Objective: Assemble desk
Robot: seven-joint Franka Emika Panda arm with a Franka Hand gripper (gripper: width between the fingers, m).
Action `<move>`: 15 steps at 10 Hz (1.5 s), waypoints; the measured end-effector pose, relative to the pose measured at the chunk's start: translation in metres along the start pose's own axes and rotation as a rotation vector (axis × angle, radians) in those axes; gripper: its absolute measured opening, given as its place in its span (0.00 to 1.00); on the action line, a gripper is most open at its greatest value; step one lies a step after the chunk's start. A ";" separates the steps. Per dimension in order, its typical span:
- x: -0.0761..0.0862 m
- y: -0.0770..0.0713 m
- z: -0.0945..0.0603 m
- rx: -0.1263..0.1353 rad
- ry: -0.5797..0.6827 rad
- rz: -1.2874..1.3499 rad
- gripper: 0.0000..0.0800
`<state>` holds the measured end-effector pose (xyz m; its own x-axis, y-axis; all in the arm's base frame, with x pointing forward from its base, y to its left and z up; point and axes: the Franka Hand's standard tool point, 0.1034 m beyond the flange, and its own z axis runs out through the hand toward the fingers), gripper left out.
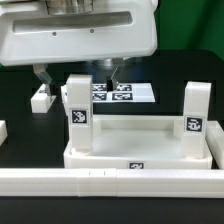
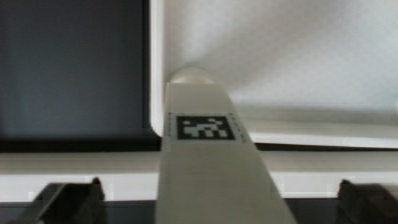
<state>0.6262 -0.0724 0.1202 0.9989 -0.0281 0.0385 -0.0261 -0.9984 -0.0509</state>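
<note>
the tool (image 1: 77, 72) hangs released, its two fingers (image 2: 63, 200) spread wide on either side of an upright leg (image 1: 78, 112) and, as far as the wrist view shows, touching nothing. this leg stands directly beneath the tool in a corner of the tabletop (image 1: 135, 150). the tabletop lies on the dark counter (image 1: 20, 150), reaching away from under the tool toward the exterior view's right, seemingly close against the long border rail (image 1: 110, 182). a second leg (image 1: 192, 115) stands at the tabletop's other corner on the rail side, well apart from the tool. a loose leg (image 1: 42, 98) lies on the counter well behind the fingers, farther from the rail, and the marker board (image 1: 122, 93) lies flat on the side of the tool away from the rail. the leg looks like stiff, smooth white plastic, so it is probably light, unyielding and a little slippery under hard pads. its square section offers flat, parallel faces, which seem the best place to pinch, near the top where the fingers already bracket it. a grip across two opposite faces should stop it twisting, while a grip on the corners would likely slip. the tabletop also looks light, so pushing or turning the leg may drag it along the counter unless the rail braces it. whether the leg is fully seated in its socket cannot be told.
</note>
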 end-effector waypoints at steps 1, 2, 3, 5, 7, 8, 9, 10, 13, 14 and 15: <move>0.001 0.001 -0.001 -0.001 0.002 0.001 0.81; 0.001 0.001 -0.001 -0.001 0.003 0.000 0.81; 0.001 0.002 -0.001 -0.002 0.003 -0.002 0.81; 0.001 0.002 -0.001 -0.002 0.003 -0.003 0.48; 0.001 0.002 -0.001 -0.002 0.002 -0.003 0.36; 0.001 0.002 -0.001 -0.002 0.002 -0.001 0.36; 0.001 0.002 -0.001 -0.001 0.002 0.015 0.36; 0.001 0.002 -0.001 -0.001 0.002 0.014 0.36; 0.000 0.001 0.000 0.016 0.005 0.292 0.36; 0.000 0.001 0.000 0.023 0.010 0.410 0.36; 0.001 -0.001 0.001 0.024 0.014 0.525 0.36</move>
<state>0.6270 -0.0717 0.1196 0.8507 -0.5254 0.0148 -0.5222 -0.8481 -0.0899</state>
